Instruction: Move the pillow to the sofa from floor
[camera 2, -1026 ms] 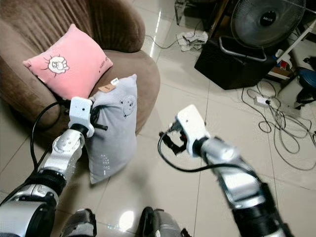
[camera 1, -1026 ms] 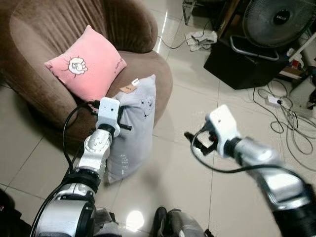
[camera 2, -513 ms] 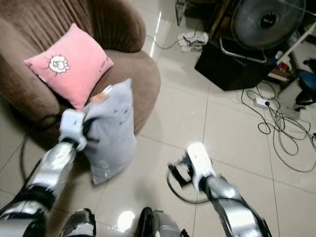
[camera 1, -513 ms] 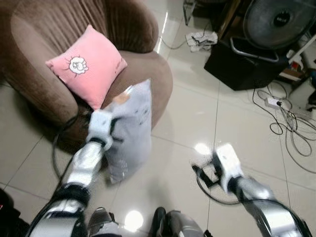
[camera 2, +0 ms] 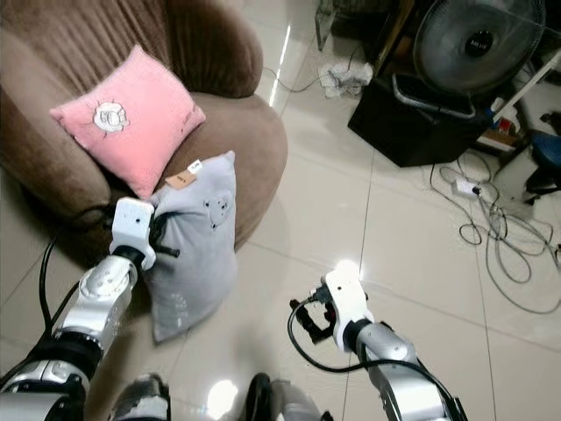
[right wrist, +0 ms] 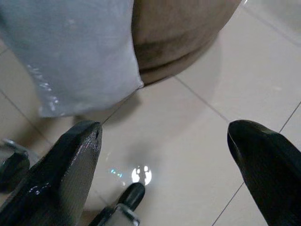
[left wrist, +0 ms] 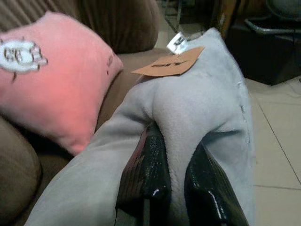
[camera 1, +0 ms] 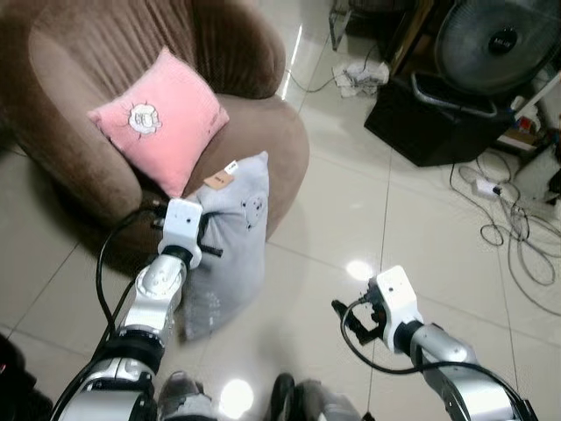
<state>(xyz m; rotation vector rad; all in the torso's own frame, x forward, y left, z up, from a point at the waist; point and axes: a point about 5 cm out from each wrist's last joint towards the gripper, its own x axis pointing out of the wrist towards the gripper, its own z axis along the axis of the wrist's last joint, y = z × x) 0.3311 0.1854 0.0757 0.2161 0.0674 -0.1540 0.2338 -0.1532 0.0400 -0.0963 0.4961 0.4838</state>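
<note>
A grey pillow (camera 1: 230,241) with a brown tag hangs from my left gripper in front of the brown sofa (camera 1: 280,140). My left gripper (camera 1: 206,239) is shut on its upper left side, and in the left wrist view both black fingers (left wrist: 151,174) pinch a fold of the grey fabric (left wrist: 197,108). My right gripper (camera 1: 344,317) hangs low over the tiled floor, right of the pillow, open with nothing between its fingers (right wrist: 70,155). A pink pillow (camera 1: 158,118) lies on the sofa seat.
A black box (camera 1: 438,123) with a fan (camera 1: 500,39) on it stands at the back right. Loose cables (camera 1: 517,228) trail over the tiles on the right. A crumpled cloth (camera 1: 364,77) lies beyond the sofa. My feet (camera 1: 298,403) are at the bottom edge.
My right arm has dropped from mid-height to low over the floor. The left gripper has kept its hold and the grey pillow has shifted slightly. The camera has moved a little.
</note>
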